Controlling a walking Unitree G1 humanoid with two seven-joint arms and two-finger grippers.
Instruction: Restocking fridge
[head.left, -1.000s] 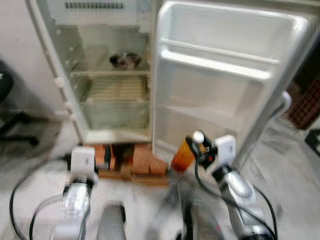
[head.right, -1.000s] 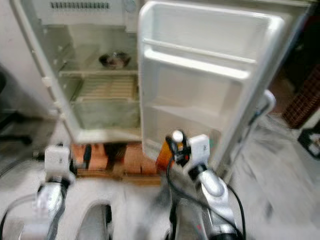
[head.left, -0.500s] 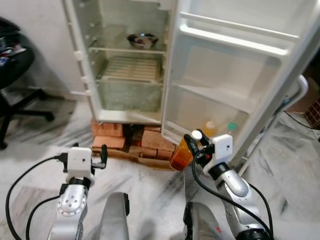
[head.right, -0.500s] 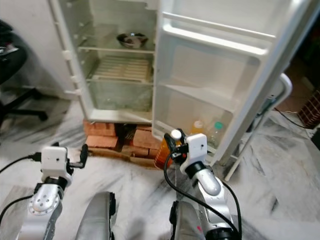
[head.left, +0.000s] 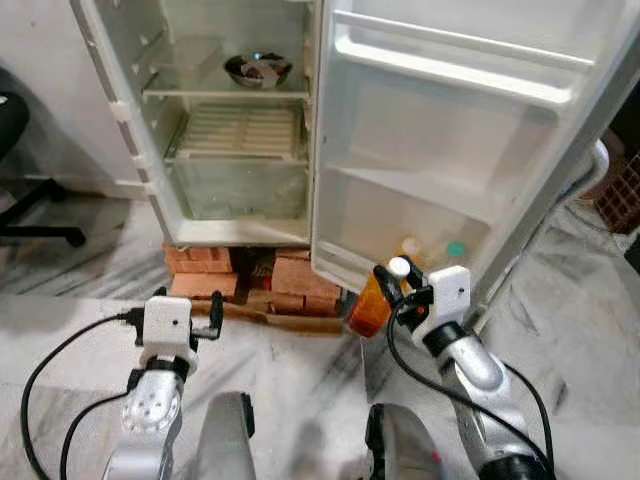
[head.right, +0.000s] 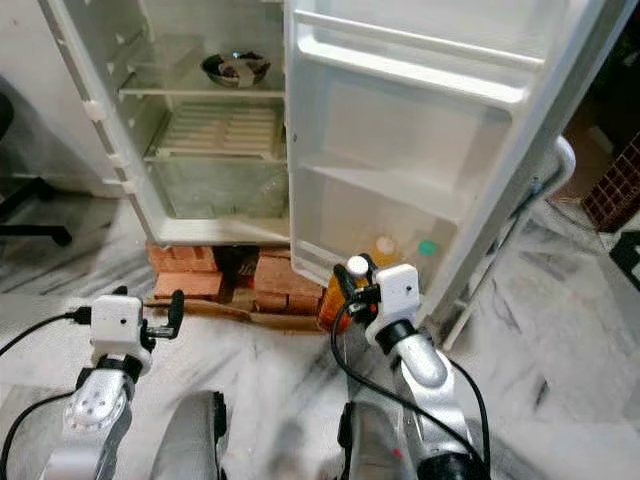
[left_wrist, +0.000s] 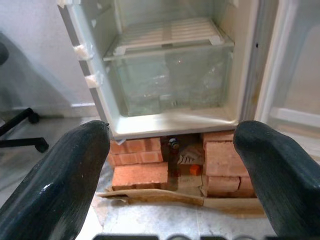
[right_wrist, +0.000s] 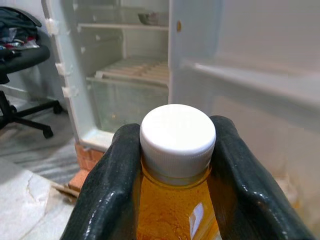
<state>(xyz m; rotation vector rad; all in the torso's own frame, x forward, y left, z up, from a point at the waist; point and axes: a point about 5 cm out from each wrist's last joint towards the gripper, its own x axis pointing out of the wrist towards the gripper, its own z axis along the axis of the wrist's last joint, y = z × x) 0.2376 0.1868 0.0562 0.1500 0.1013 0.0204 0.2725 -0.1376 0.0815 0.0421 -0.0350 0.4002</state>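
My right gripper (head.left: 392, 283) is shut on an orange juice bottle (head.left: 368, 307) with a white cap (right_wrist: 177, 133), held low in front of the open fridge door (head.left: 460, 170). The black fingers (right_wrist: 112, 185) clamp the bottle's neck just under the cap. Two bottles (head.right: 385, 250) stand in the door's bottom shelf, one with an orange cap, one with a green cap (head.right: 427, 247). The fridge cabinet (head.left: 230, 130) stands open to the left, holding a metal bowl (head.left: 258, 69) on an upper shelf and a clear crisper drawer (left_wrist: 170, 82) below. My left gripper (head.left: 212, 310) is open and holds nothing, low before the fridge.
The fridge rests on red bricks (head.left: 285, 278) with a wooden strip (left_wrist: 160, 196) in front of them. A black office chair (head.left: 15, 170) stands at the far left. A white metal frame (head.left: 590, 180) leans behind the door on the right. The floor is grey marble.
The camera view has swung sideways, so the fridge sits further left in the picture. My right gripper still holds the juice bottle at about the same place; the left arm is unchanged.
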